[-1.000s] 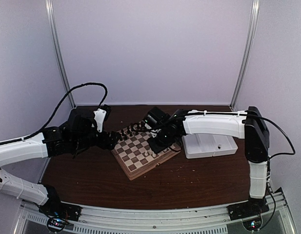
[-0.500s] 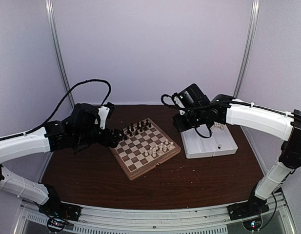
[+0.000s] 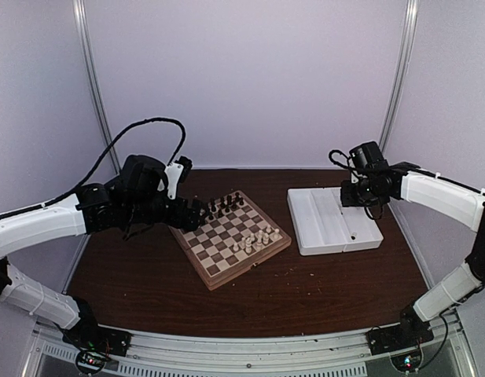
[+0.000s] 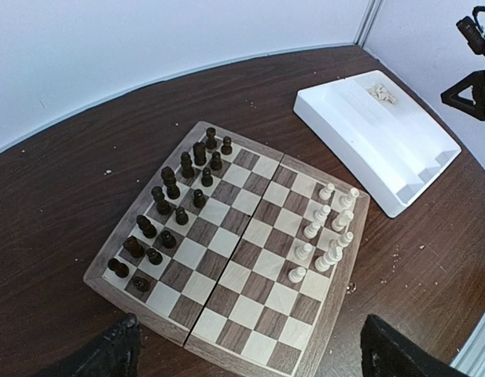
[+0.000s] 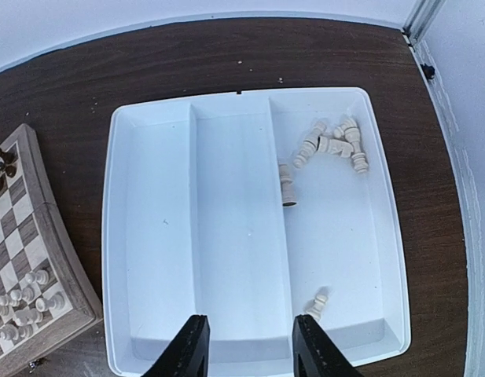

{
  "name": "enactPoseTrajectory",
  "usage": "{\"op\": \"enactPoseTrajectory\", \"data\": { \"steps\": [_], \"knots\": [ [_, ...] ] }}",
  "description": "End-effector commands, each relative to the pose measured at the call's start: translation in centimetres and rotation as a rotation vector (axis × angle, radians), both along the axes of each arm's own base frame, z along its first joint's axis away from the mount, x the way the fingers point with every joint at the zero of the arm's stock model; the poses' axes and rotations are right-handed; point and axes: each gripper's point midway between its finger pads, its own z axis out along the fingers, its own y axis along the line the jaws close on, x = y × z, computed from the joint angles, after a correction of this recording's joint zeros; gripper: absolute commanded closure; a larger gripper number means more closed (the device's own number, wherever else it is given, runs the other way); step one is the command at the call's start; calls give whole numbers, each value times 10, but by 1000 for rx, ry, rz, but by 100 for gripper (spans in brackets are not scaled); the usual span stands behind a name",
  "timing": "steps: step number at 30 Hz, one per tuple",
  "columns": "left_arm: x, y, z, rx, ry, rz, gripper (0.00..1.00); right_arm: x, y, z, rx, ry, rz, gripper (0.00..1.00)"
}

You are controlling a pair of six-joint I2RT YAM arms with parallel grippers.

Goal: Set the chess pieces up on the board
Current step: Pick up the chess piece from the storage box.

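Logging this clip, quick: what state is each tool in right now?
Left tool: open, holding nothing, above the chessboard.
Right tool: open, holding nothing, above the white tray.

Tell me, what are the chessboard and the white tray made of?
The board looks like matte wood: grain shows on its rim. The tray looks like smooth white plastic, moulded into compartments. The cream pieces are too small to tell.

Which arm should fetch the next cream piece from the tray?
Right. The right gripper, open, hangs over the white tray, where loose cream pieces lie; the left gripper faces the board.
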Motion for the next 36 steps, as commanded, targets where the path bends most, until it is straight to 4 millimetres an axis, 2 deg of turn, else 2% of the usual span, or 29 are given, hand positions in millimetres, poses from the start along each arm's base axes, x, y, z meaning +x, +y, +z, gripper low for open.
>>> {"op": "enactPoseTrajectory", "data": {
  "steps": [1, 9, 16, 20, 24, 28, 33, 36],
  "knots": [
    [12, -3, 13, -34, -66, 13, 2, 8, -13, 11, 85, -67, -62, 62],
    [35, 12, 12, 13, -103, 65, 2, 25, -22, 17, 105, -147, -123, 63],
    [52, 31, 17, 123, -164, 128, 2, 38, -30, 0, 102, -138, -206, 63],
    [58, 31, 25, 97, -180, 152, 2, 51, -34, -4, 91, -102, -253, 65],
    [55, 25, 32, 32, -161, 146, 2, 61, -40, 1, 91, -122, -293, 66],
    [46, 32, 26, -27, -120, 178, 2, 64, -46, 1, 122, -134, -318, 66],
    [30, 36, 23, -100, -89, 166, 2, 57, -63, -2, 150, -96, -369, 67],
    [21, 40, 20, -123, -47, 168, 2, 49, -65, -5, 171, -67, -360, 67]
  ]
}}
